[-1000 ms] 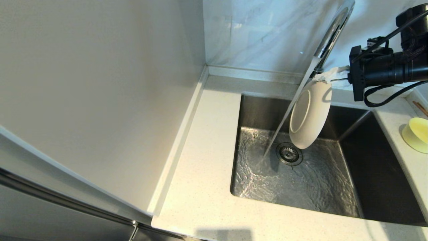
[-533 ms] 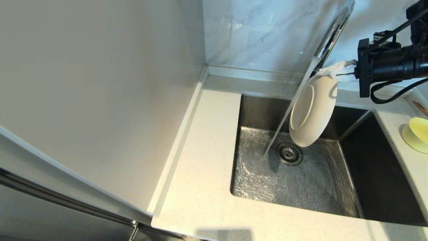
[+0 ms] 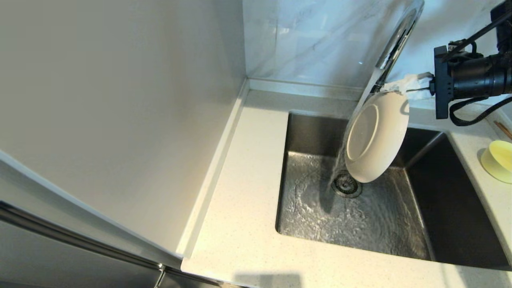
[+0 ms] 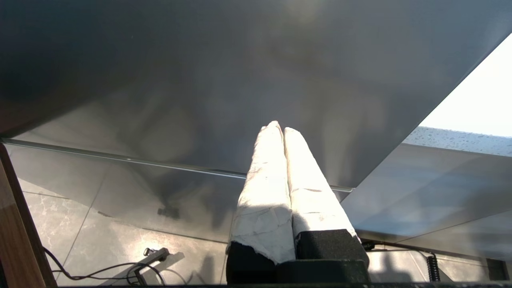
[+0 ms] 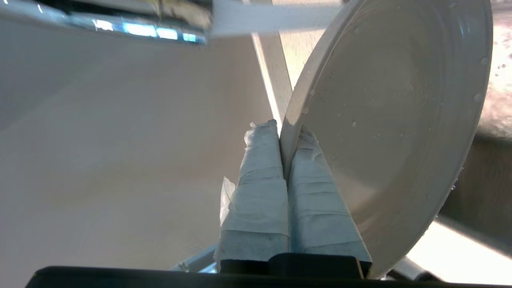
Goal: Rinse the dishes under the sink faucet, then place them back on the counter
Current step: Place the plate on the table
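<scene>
My right gripper (image 3: 394,87) is shut on the top rim of the cream-white plate (image 3: 376,138), which hangs on edge over the steel sink (image 3: 448,200). In the right wrist view the taped fingers (image 5: 260,176) pinch the plate (image 5: 400,100) rim. Water from the chrome faucet (image 3: 400,34) streams down the plate's underside and into the basin near the drain (image 3: 346,185). The pale-yellow bowl (image 3: 498,160) lies tilted on the counter (image 3: 248,208) at the right. My left gripper (image 4: 280,129) is shut and empty, parked low, away from the sink.
A tall pale panel (image 3: 120,120) stands along the counter's left side. A marble backsplash (image 3: 312,40) rises behind the sink. Water ripples across the basin floor. Floor tiles and a cable (image 4: 100,268) lie below the left arm.
The right gripper has lifted and shifted right with the plate. The plate has swung further into the stream, which now runs down its back instead of falling clear beside it.
</scene>
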